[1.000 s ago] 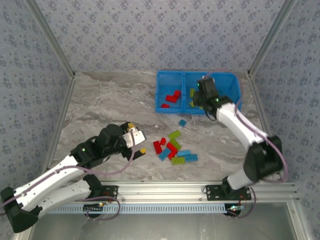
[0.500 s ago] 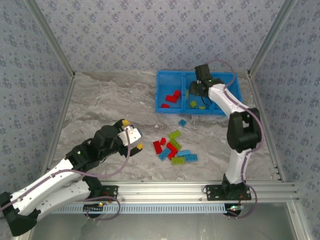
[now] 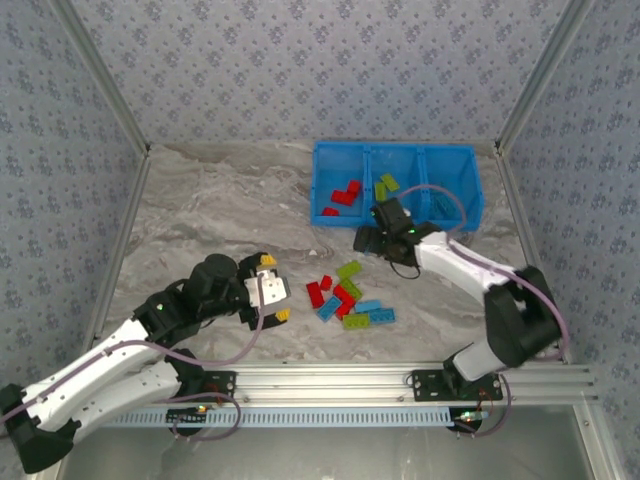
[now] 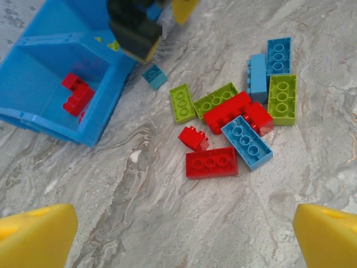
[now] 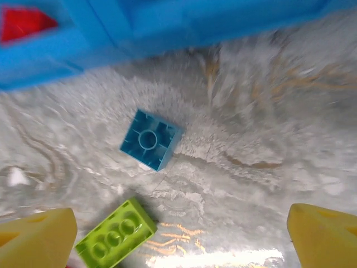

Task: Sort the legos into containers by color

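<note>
Glossy plastic legos, shiny blue plastic bin, marbled table.

A grey marbled table fills the middle of the top view. Walls papered in a small blue-grey floral print stand at the upper, left and right edges. Two slanted metal posts mark the upper corners. A ribbed metal rail runs along the bottom. In the left wrist view, a small white speck lies on the table left of centre.

The left arm and right arm have white shells, black joints and looping lilac-grey cables; their fingers are blunt bright yellow
</note>
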Tool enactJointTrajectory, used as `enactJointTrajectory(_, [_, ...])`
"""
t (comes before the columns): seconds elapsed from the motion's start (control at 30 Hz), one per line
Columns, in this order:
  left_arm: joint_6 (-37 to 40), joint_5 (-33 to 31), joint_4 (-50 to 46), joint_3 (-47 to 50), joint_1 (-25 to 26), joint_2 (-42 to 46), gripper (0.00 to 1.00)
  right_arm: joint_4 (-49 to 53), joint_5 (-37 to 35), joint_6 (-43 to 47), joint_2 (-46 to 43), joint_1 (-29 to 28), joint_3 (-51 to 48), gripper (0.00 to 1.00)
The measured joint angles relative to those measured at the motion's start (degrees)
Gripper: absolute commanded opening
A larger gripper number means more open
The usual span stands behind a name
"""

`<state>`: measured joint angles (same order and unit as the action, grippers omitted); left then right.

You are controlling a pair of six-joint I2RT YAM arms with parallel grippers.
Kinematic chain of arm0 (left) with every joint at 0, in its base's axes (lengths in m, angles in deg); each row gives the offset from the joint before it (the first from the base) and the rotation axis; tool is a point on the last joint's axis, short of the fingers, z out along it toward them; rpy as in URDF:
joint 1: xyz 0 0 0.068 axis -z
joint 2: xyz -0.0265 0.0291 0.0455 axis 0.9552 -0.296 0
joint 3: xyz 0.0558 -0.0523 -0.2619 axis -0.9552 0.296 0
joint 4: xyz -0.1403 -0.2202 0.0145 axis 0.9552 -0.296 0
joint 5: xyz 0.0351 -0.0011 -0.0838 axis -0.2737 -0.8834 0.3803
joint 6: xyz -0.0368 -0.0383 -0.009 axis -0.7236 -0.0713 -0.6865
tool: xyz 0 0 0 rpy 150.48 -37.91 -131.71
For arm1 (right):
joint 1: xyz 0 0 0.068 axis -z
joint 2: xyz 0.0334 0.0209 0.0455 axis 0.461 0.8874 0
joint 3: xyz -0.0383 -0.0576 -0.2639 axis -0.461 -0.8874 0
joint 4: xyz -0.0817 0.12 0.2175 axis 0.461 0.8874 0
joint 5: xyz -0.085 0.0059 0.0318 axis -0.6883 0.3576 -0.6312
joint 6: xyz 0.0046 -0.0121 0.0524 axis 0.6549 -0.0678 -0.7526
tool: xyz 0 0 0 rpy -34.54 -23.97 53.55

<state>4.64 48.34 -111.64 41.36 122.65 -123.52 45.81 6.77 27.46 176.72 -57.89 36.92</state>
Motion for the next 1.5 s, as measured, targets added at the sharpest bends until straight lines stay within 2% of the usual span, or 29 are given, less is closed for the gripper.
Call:
enactJointTrajectory(0.17, [0.33, 0.5, -0.28, 0.0, 0.0, -0.17, 0.99, -2.08, -1.86, -0.17, 9.66, -0.94, 3.5, 0.98])
enactJointTrajectory(0.3, [0.76, 0.44, -0.28, 0.0, 0.0, -0.17, 0.99, -4.42, -3.93, -0.52, 14.1, -0.98, 6.8, 0.88])
enactJointTrajectory(0.53, [0.94, 0.46, -0.28, 0.0, 0.0, -0.17, 0.99, -4.7, -6.67, -0.85, 19.34, -1.66, 9.97, 0.48])
enactJointTrajectory(0.6, [0.94, 0.46, -0.28, 0.0, 0.0, -0.17, 0.99, -4.52, -7.48, -1.16, 19.34, -1.86, 9.97, 0.39])
enactJointTrajectory(0.7, [0.96, 0.46, -0.31, 0.0, 0.0, -0.15, 0.99, -4.48, -8.09, -1.6, 19.15, -2.34, 9.7, 0.32])
enactJointTrajectory(0.87, [1.36, 0.63, -0.31, 0.0, 0.0, -0.11, 0.99, -3.98, -8.22, -2.12, 14.03, -3.15, 4.55, 0.3])
enactJointTrajectory(1.1, [2.12, 0.63, -0.26, 0.33, 0.0, 1.03, 0.99, 0.57, -11.91, -1.27, -8.04, -2.64, -1.29, 0.31])
enactJointTrajectory(1.2, [2.23, 0.63, -0.28, 0.48, 0.0, 0.98, 0.99, 0.39, -12.63, 1.6, -14.67, 2.86, -0.17, 0.31])
enactJointTrajectory(1.3, [2.23, 0.61, -0.26, 0.57, 0.0, 0.98, 0.99, -0.31, -11.74, 4.68, -14.08, 13.0, 3.21, 0.31])
enactJointTrajectory(1.4, [2.23, 0.52, -0.26, 0.59, 0.0, 0.98, 0.99, -1.05, -8.55, 6.88, -7.85, 22.56, 8.35, 0.31])
enactJointTrajectory(1.5, [2.23, 0.24, -0.26, 0.59, 0.0, 0.98, 0.99, 0.98, -5.46, 8.35, 2.78, 27.89, 18.38, 0.36])
